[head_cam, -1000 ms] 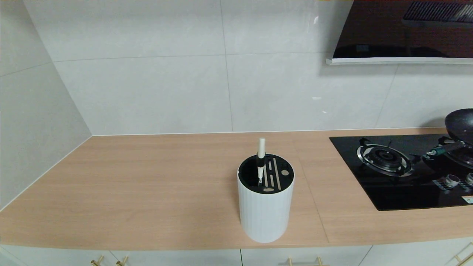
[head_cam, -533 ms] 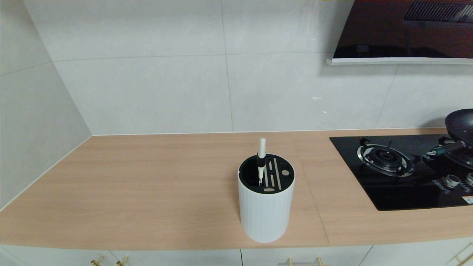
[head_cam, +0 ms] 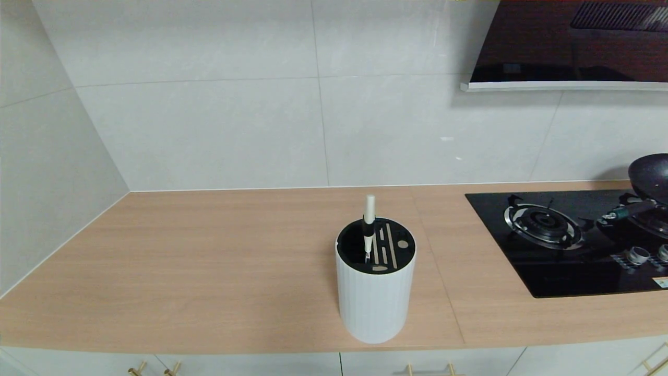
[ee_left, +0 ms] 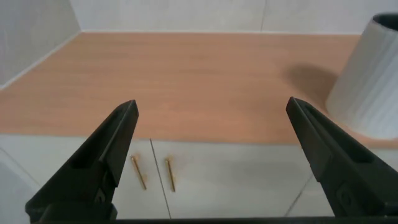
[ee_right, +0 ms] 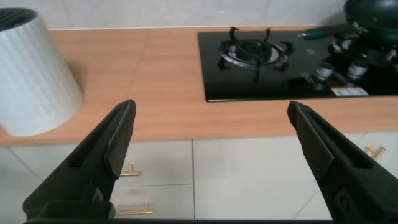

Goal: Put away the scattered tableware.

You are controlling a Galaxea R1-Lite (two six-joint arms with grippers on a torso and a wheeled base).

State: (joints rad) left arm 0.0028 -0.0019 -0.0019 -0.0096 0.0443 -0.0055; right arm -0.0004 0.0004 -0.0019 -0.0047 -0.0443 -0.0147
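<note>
Our left gripper (ee_left: 211, 104) and right gripper (ee_right: 210, 104) hang spread wide, empty. The cream-handled utensil (head_cam: 369, 211) stands in the white utensil holder (head_cam: 376, 297); we see nothing moved since a second ago.

Counted on 1 wooden counter (head_cam: 209, 261): 1 white ribbed holder (head_cam: 374, 297), with 1 white-handled utensil (head_cam: 369, 209) recorded standing in it. 1 black hob (head_cam: 563, 271) is noted, carrying 2 burners (head_cam: 543, 224), 2 knobs (head_cam: 637, 255) and 1 dark pan (head_cam: 649, 175). 1 range hood (head_cam: 569, 47) is logged. 2 grippers are counted: left gripper (ee_left: 210, 106), right gripper (ee_right: 210, 107). In the left wrist view, 2 brass cabinet handles (ee_left: 140, 177) are counted.
</note>
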